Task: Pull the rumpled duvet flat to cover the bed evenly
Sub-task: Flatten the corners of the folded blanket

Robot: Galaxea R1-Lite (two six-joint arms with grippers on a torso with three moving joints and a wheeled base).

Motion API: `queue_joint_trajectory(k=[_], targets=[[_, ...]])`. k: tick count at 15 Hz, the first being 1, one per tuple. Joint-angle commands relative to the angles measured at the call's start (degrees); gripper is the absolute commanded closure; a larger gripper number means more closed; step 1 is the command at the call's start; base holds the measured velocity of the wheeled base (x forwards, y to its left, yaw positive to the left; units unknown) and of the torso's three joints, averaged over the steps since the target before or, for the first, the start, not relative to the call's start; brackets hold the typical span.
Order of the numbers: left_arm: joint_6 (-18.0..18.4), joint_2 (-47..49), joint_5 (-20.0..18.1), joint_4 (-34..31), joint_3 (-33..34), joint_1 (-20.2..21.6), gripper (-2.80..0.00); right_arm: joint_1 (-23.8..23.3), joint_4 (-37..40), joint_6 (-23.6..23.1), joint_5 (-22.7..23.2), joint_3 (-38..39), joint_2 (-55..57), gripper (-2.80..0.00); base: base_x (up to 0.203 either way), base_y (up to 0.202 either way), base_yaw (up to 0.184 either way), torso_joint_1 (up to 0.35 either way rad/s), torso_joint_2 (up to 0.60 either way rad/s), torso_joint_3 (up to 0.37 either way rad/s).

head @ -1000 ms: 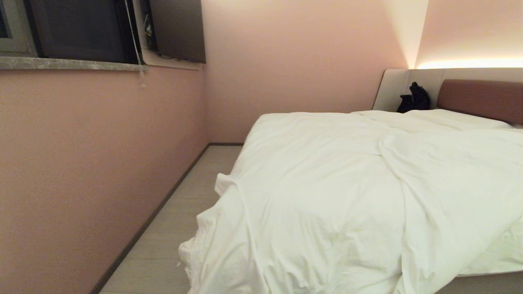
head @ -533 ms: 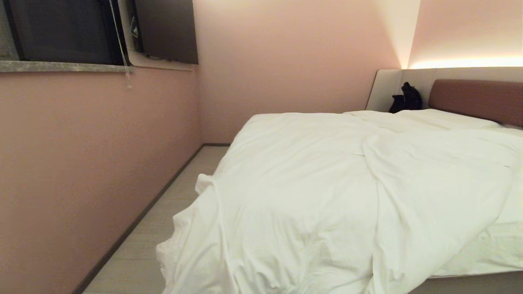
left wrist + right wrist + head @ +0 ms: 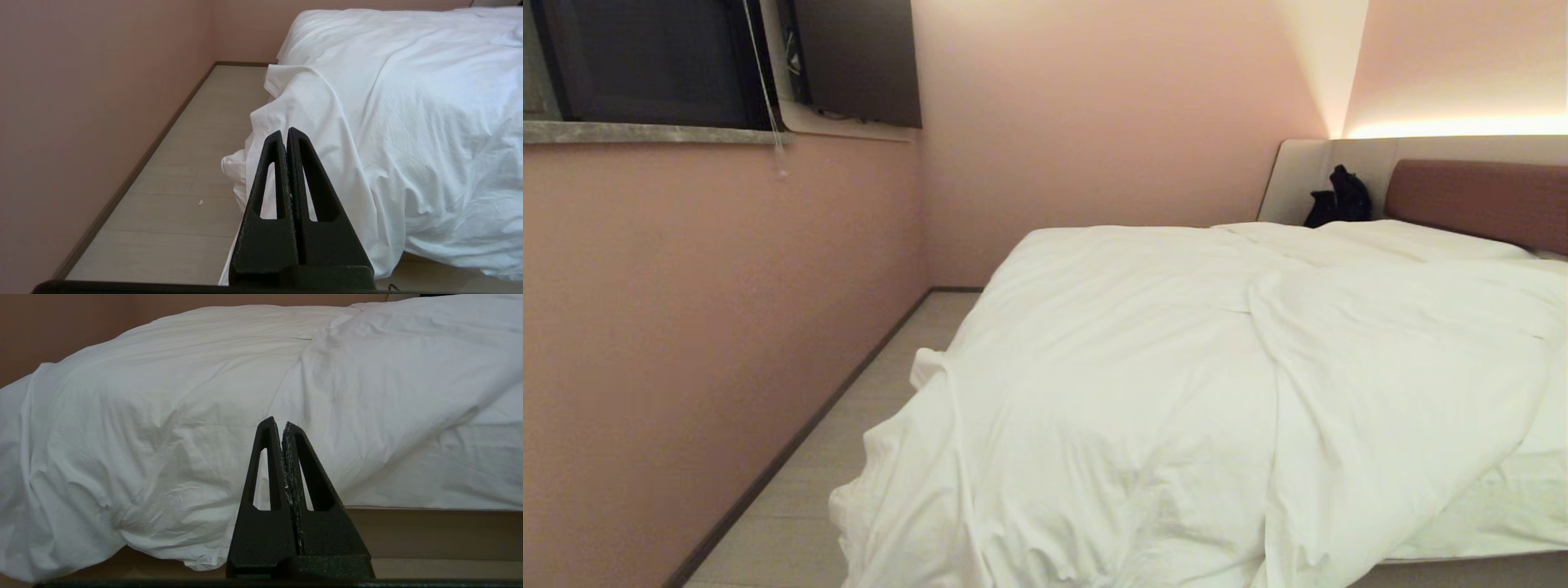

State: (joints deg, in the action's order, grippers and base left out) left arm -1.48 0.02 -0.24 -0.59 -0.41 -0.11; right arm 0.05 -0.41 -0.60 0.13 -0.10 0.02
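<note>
Approach stage, before any contact. From the head view I see the duvet [image 3: 1176, 384] heaped askew on the bed [image 3: 1478, 200]: its near-left corner spills over the mattress edge toward the floor [image 3: 866, 425], a thick fold runs diagonally across the middle, and at the right a strip of bare mattress sheet [image 3: 1503, 506] shows beneath its edge. Neither arm appears in the head view.

In the left wrist view, my left claw [image 3: 287, 134] is closed, fingers pressed together, empty, and pointed at the hanging corner of the duvet [image 3: 310, 122], apart from it as far as I can judge. In the right wrist view, my right claw [image 3: 282, 425] is likewise closed and empty, facing the draped side of the duvet [image 3: 163, 428] above the bed's side panel [image 3: 429, 526].

I judge the task barely begun: no cloth is gripped, and the cover lies unevenly. The next move, as I read it, calls for opening a claw, bringing it to the overhanging corner or edge, pinching a good thickness of cloth, and drawing it out toward the uncovered side. A shallow pinch may slip off the puffy fabric.
</note>
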Motion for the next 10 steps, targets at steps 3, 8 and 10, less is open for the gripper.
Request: queue_joint_trajectory(k=[3,8,10], targets=[[0.33,-0.02,0.15,-0.73,-0.39,0.02,0.00,0.04,-0.02,-0.02,0.04,0.01,-0.02,0.00,0.000,0.000,0.000,0.000,0.00,0.000],[-2.44,2.53,-1.65,-2.41,-5.89,0.02,0.00,0.04,-0.02,-0.02,0.00,0.01,-0.02,0.00,0.000,0.000,0.000,0.000,0.00,0.000],[-6.63,9.82,-3.51,-3.89,-17.92,-0.46,0.00,0.04,-0.02,-0.02,0.04,0.01,-0.02,0.00,0.000,0.000,0.000,0.000,0.00,0.000]])
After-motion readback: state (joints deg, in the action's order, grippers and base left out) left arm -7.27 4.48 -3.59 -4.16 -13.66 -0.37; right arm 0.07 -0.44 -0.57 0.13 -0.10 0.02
